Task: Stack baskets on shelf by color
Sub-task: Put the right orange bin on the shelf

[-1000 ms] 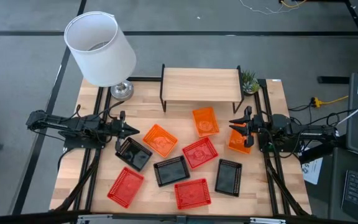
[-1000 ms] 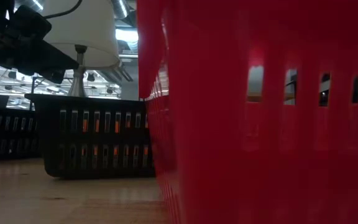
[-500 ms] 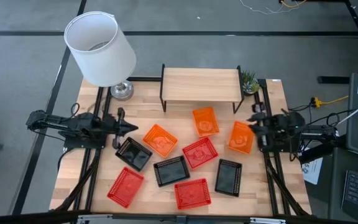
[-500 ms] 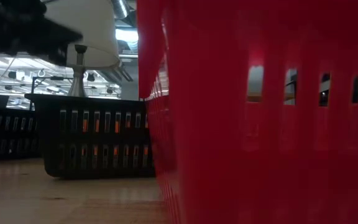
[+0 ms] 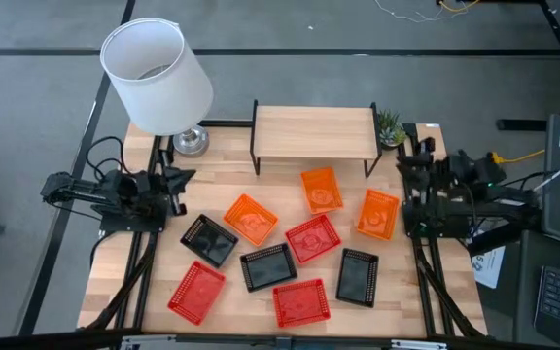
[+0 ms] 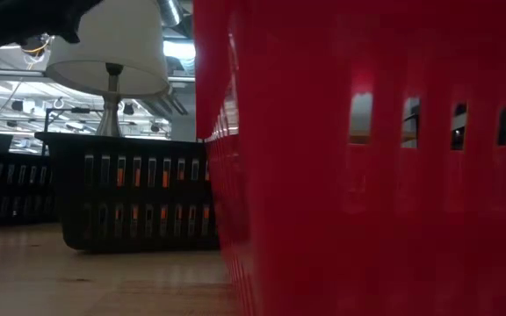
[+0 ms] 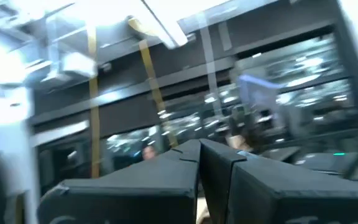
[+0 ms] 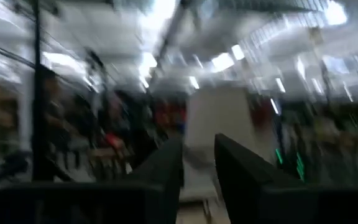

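Observation:
Nine baskets lie loose on the wooden table in front of the shelf (image 5: 314,132). The three orange ones (image 5: 251,218) (image 5: 321,189) (image 5: 378,213) are nearest the shelf. Three are red (image 5: 311,237) (image 5: 196,291) (image 5: 300,302) and three black (image 5: 209,239) (image 5: 267,266) (image 5: 358,276). In the low view a red basket's wall (image 6: 367,158) fills the right side, with a black basket (image 6: 130,189) behind it. My left gripper (image 5: 181,178) (image 7: 199,144) is shut and raised at the table's left edge, tipped upward. My right gripper (image 5: 406,160) (image 8: 197,146) is open and raised at the right edge. Neither holds anything.
A lamp with a white shade (image 5: 158,78) stands at the far left corner beside the shelf. A small potted plant (image 5: 390,126) stands at the shelf's right end. Black rails run along both sides of the table. Nothing stands on the shelf's top board.
Both grippers have drawn back from the baskets and risen. The left has gone toward the table's left edge and tipped upward. The right has left the spot over the right orange basket, going toward the right and far edges. The baskets lie where they were.

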### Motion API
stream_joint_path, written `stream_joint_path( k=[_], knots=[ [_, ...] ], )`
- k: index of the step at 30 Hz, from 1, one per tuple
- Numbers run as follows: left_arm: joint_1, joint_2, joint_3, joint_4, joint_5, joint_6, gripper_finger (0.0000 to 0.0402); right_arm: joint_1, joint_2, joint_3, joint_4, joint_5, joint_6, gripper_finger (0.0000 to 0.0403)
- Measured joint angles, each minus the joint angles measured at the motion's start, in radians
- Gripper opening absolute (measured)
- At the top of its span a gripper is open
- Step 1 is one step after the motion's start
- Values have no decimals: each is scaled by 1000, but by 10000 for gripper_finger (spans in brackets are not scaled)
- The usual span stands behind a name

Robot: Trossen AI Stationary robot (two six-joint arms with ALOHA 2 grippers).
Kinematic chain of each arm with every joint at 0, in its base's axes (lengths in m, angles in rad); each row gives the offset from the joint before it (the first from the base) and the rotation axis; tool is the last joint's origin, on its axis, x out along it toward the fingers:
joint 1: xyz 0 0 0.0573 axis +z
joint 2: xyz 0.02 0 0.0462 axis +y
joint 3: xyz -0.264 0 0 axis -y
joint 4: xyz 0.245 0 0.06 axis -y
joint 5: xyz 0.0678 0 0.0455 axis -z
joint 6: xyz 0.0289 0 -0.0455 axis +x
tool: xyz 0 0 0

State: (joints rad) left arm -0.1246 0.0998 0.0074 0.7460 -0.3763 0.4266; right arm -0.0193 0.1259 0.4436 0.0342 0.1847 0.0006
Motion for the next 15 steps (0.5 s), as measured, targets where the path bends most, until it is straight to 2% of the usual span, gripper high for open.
stream_joint_path(
  k=[3,7,11,15],
  knots=[
    [0,0,0,-8,-26,0,0,0,94,158,-291,106,172,96],
    [0,0,0,0,-7,3,0,0,236,331,-657,117,433,96],
    [0,0,0,0,-6,3,0,0,392,438,-945,63,627,96],
    [0,0,0,0,-6,4,0,0,532,472,-1103,-26,727,96]
  ],
)
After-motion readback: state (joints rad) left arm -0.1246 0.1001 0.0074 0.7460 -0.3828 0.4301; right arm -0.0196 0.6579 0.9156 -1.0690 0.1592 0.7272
